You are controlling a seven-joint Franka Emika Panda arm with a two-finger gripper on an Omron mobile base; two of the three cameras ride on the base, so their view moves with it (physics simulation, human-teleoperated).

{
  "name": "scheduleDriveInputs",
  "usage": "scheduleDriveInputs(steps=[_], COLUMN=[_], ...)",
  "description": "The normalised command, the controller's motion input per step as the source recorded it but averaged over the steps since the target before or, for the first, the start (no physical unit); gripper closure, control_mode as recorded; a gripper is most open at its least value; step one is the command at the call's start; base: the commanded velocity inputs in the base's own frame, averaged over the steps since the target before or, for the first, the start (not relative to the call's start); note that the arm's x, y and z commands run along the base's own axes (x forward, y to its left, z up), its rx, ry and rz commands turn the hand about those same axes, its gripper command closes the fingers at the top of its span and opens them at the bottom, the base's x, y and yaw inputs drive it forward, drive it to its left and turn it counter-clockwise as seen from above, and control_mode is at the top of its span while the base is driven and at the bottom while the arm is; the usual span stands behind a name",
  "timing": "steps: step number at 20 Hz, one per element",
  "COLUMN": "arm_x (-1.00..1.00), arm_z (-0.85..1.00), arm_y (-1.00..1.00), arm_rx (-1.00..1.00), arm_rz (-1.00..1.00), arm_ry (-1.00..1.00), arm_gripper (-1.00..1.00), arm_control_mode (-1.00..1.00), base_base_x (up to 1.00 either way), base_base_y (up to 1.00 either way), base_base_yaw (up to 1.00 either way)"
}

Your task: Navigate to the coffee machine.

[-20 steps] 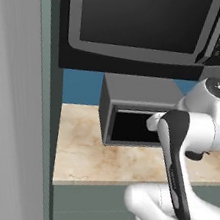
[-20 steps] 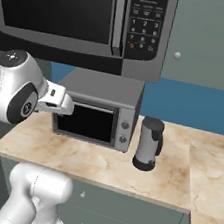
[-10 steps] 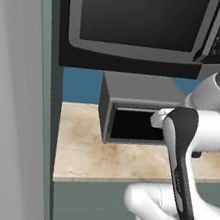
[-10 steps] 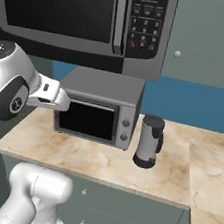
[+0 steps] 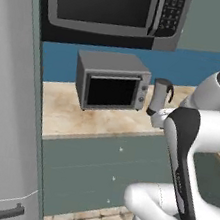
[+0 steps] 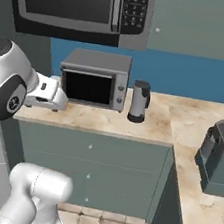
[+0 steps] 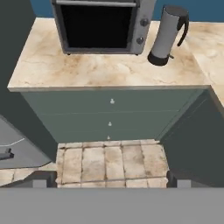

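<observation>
**Operator:** Looking for the coffee machine, where do you see it?

**Spotter:** In your right base view the dark grey boxy coffee machine stands at the far right. It sits on the side run of the beige marbled surface, past the corner and well apart from everything else.

**Operator:** And what is straight ahead of me?

**Spotter:** You face a wide grey toaster oven with a black window, set against the blue wall. Just beside it, on its knob side, stands a silver kettle with a black handle, upright and not touching it. A black and silver microwave hangs above them both. Your hand view looks down on the same oven and kettle. Grey-green drawer fronts lie below the surface edge there, with tan floor tiles under those. In your left base view a tall pale grey fridge takes up the left side.

**Operator:** How is my claw?

**Spotter:** Your claw is open and holds nothing. Its two dark tips sit far apart at the bottom of the hand view.
</observation>
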Motion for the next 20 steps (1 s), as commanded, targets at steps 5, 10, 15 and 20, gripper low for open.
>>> scheduleDriveInputs(steps=[5, 10, 15, 20], arm_x=[0.0, 0.0, 0.0, 0.0], arm_z=[0.0, 0.0, 0.0, 0.0], arm_y=[0.0, 0.0, 0.0, 0.0], arm_rx=[0.0, 0.0, 0.0, 0.0], arm_rz=[0.0, 0.0, 0.0, 0.0], arm_ry=[0.0, 0.0, 0.0, 0.0], arm_gripper=[-1.0, -1.0, -1.0, -1.0], arm_control_mode=[1.0, 1.0, 1.0, 1.0], base_base_x=[-0.99, -0.88, -0.76, -0.63], base_base_y=[0.0, 0.0, 0.02, 0.0], base_base_yaw=[-0.5, -0.62, -0.68, -0.76])
